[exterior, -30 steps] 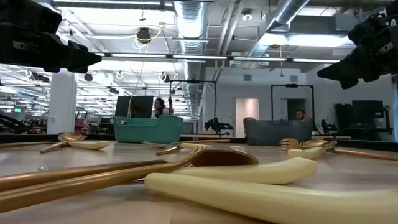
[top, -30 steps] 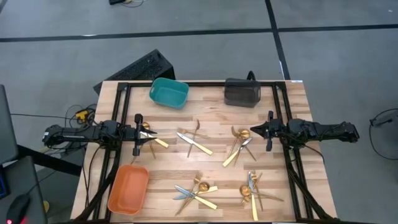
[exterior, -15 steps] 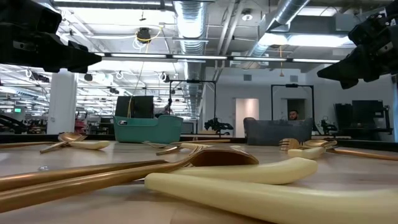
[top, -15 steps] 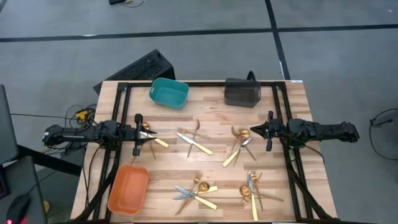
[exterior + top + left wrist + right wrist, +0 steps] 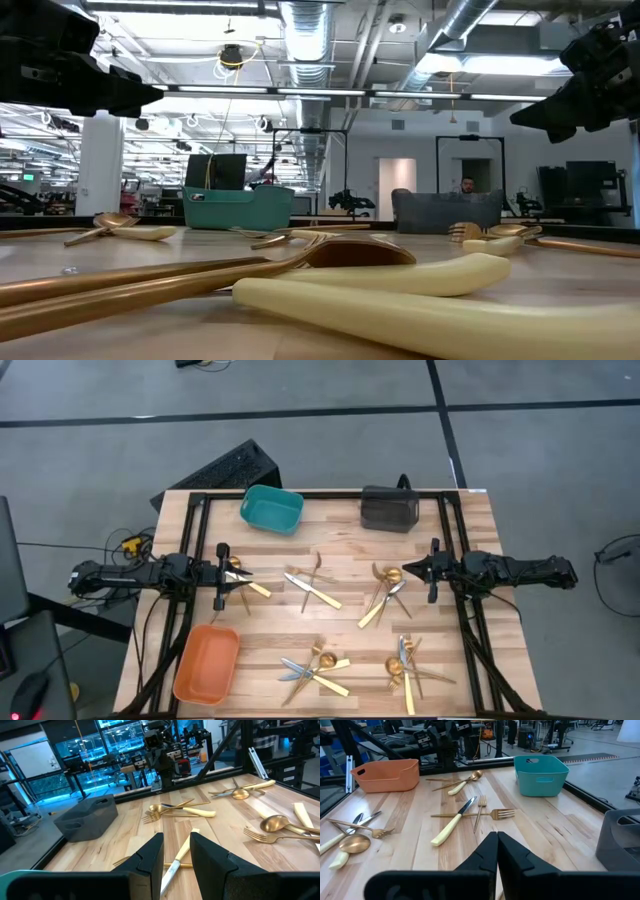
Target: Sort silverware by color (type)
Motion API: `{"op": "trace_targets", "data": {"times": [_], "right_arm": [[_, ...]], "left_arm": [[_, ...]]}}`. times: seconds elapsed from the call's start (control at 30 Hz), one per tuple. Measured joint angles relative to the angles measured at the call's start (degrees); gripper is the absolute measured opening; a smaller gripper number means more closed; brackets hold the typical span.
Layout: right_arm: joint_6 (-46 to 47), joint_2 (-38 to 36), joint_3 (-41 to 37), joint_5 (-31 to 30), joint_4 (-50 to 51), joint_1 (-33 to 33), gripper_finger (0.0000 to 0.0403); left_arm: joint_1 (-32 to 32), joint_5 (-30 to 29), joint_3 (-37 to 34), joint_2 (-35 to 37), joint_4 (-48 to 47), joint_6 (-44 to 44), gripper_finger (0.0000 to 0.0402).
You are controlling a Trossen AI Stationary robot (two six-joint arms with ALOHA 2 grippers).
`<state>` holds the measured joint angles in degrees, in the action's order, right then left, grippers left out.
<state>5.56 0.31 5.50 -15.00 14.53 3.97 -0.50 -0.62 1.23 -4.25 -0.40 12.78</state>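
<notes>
From above, the left gripper (image 5: 222, 576) and right gripper (image 5: 433, 571) hover over scattered silverware (image 5: 318, 592); low down, pieces overlap; the left wrist shows its fingers slightly parted and empty, the right wrist shows pinched-shut fingers, so crossed pieces risk double pickups.

On the surface (image 5: 340, 630) three bins sit near the edges: one bin (image 5: 272, 508) at the far side left of centre, a second bin (image 5: 389, 508) at the far side right of centre, a third bin (image 5: 206, 663) at the near left corner. The silverware lies in clusters between them: one cluster (image 5: 243, 581) at mid-left, one (image 5: 312, 589) at the centre, one (image 5: 384, 593) right of centre, and two at the near edge, (image 5: 315, 666) and (image 5: 406, 665). The left tool (image 5: 221, 576) hangs over the mid-left cluster; the right tool (image 5: 433, 570) hangs just right of the right-of-centre cluster. No cluster lies in a bin.
</notes>
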Motion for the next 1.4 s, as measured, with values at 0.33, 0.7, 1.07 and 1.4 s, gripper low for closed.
{"op": "trace_targets", "data": {"times": [0.33,0.7,1.07,1.4], "right_arm": [[0.0,0.0,0.0,0.0,0.0,0.0,0.0038],[0.0,0.0,0.0,0.0,0.0,0.0,0.0038],[-0.1,0.0,0.0,0.0,0.0,0.0,0.0038],[-8.8,0.0,-0.2,0.0,-5.6,0.0,0.0038]], "left_arm": [[0.0,0.0,0.0,0.0,0.0,0.0,0.0087],[0.0,0.0,0.0,0.0,0.0,0.0,0.0087],[0.0,-2.2,0.0,0.0,0.3,20.1,0.0087],[0.2,-3.5,0.0,0.0,1.6,13.4,0.0087]]}}
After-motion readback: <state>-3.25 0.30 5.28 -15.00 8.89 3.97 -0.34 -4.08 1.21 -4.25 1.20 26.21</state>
